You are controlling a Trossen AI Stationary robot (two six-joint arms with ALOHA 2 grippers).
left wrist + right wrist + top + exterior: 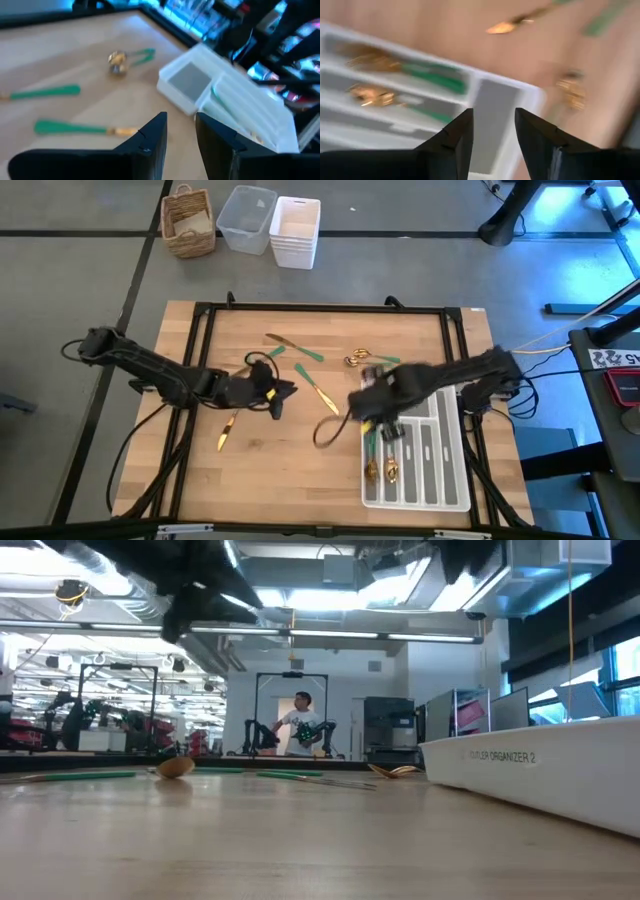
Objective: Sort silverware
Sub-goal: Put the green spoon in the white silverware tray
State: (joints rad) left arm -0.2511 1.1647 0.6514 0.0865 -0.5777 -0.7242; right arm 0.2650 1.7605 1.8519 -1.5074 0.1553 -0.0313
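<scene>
Gold-headed, green-handled silverware lies flat on the wooden table: a knife, a piece beside it, one at mid-table, a spoon and a piece near the left side. Two more pieces lie in the white tray. My left gripper hovers open over mid-table, empty in its wrist view. My right gripper is open and empty above the tray's far-left corner. The tray pieces show under it.
A black frame borders the tabletop. The tray takes up the right near part of the table. A wicker basket and white bins stand on the floor beyond the far edge. A person stands far behind.
</scene>
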